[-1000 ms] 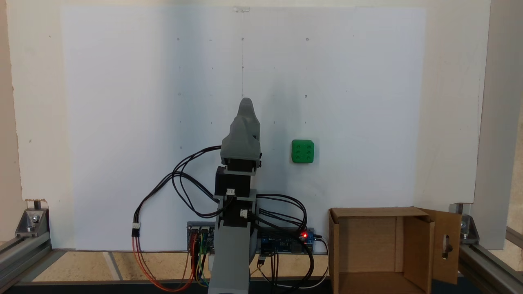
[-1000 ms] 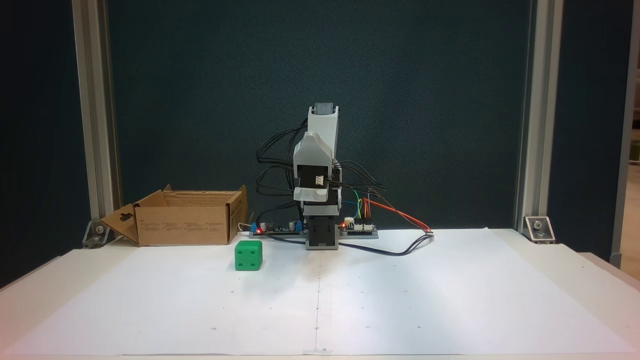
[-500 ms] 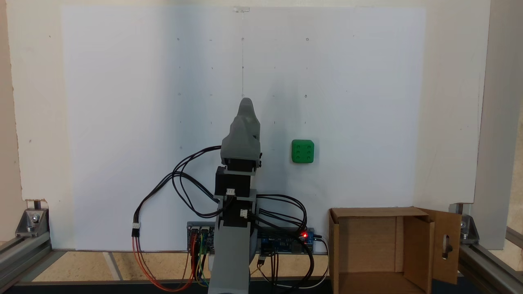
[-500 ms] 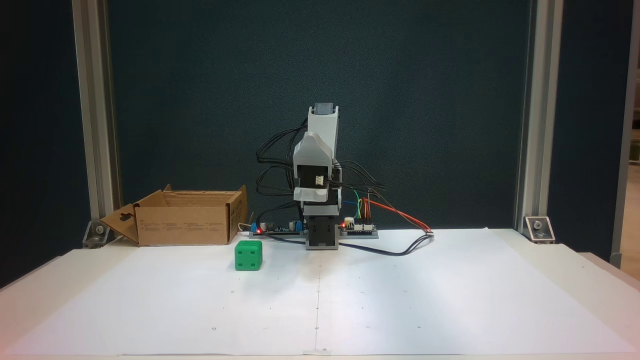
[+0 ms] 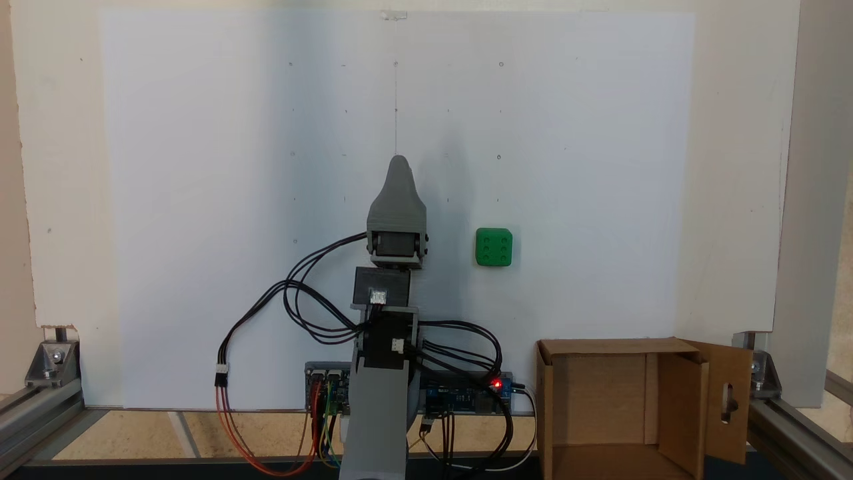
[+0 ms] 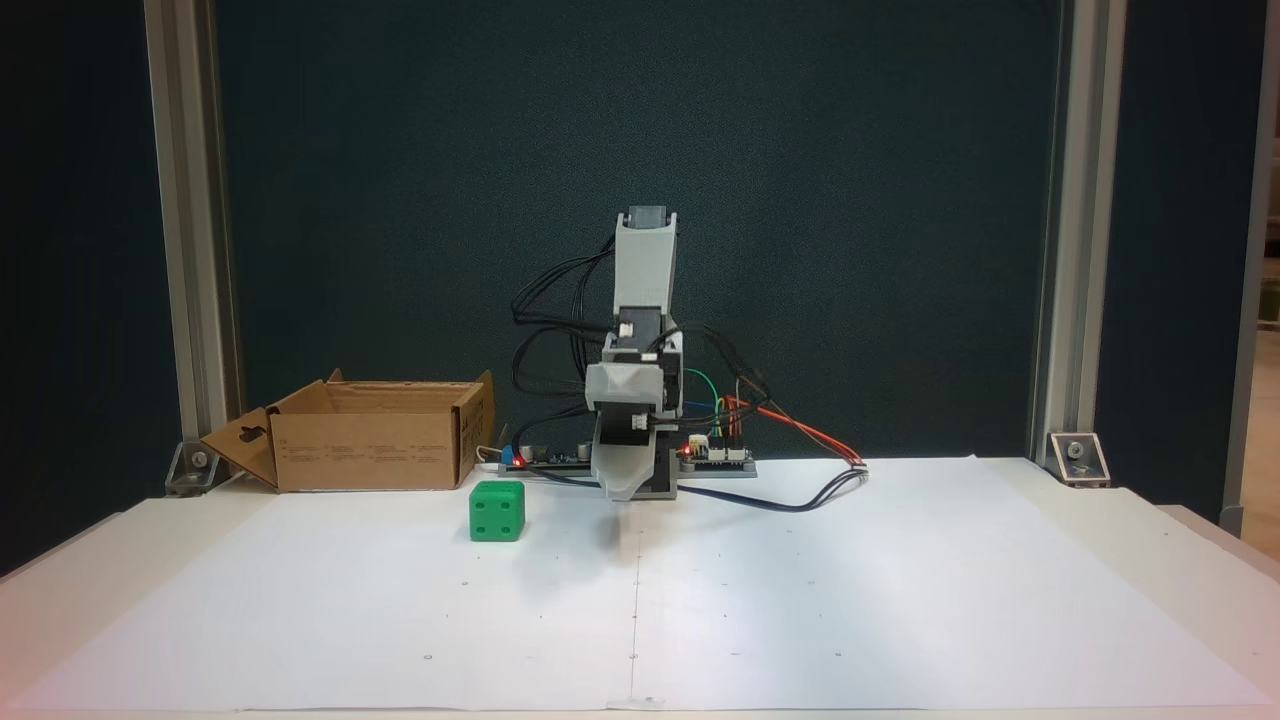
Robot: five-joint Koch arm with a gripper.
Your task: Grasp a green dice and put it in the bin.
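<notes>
In a fixed view from above, the claw (image 5: 398,163) points away from the arm's base along the centre line of the white surface (image 5: 200,200). The green dice (image 5: 494,247) sits well to its right, untouched; the bin (image 5: 603,347) stands open at the near right corner. A straight descent from here misses the dice entirely.

In a fixed view from the front, the claw (image 6: 622,490) hangs low, its jaws overlapping, so I cannot tell how wide it is. The dice (image 6: 497,510) lies left, near the bin (image 6: 365,450). A low sideways swing could knock it away.
</notes>
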